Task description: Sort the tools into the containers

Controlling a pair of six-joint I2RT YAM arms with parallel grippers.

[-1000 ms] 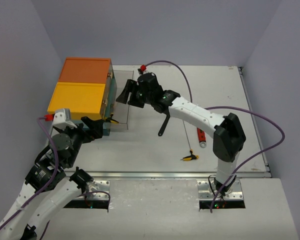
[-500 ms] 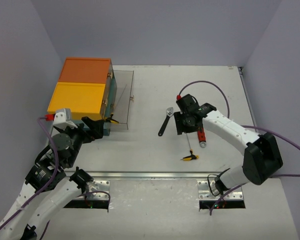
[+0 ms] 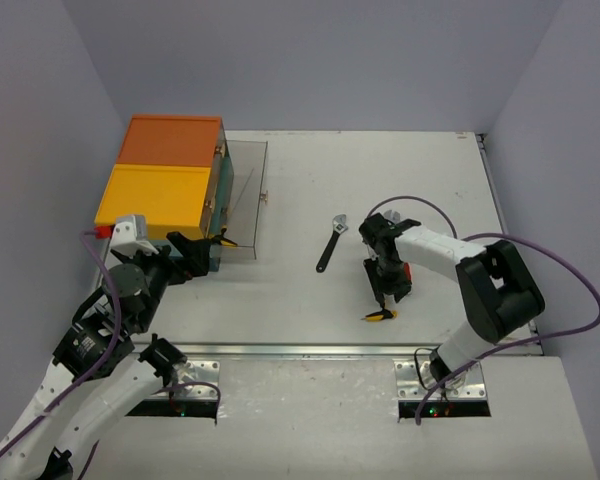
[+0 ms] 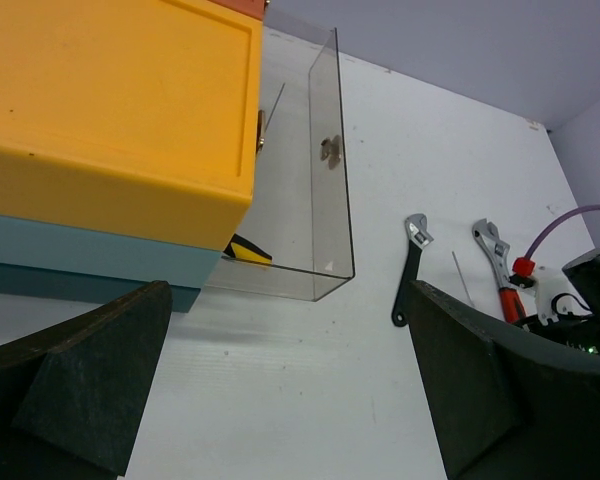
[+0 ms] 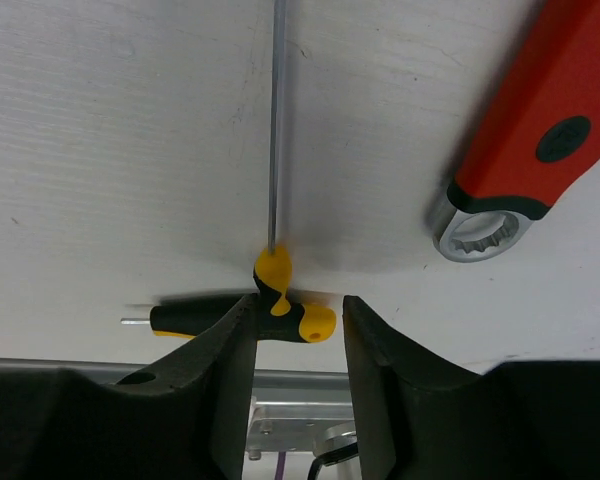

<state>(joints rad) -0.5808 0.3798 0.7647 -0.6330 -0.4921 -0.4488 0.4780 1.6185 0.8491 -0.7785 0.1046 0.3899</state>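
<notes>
At the lower left of the overhead view, the left gripper [image 4: 290, 300] is held with its jaws spread wide and nothing between them. It is close by the near corner of the teal box unit [image 3: 160, 190].

Right of centre, the right gripper [image 5: 300, 310] is lowered to the table [image 3: 280, 300]. Its jaws are partly apart and set astride the yellow-and-black handle of a T-handle hex key [image 5: 272, 290], and no clamp on it can be made out.

Just right of the key's thin shaft a red-handled wrench [image 5: 525, 140] is laid. Further left a black wrench [image 3: 332, 243] is laid slantwise.

At the upper left the box unit is topped yellow in front and orange behind. One clear drawer [image 4: 325, 200] is pulled out toward the centre, and a yellow-and-black tool [image 4: 246, 250] is seen at its near corner.
</notes>
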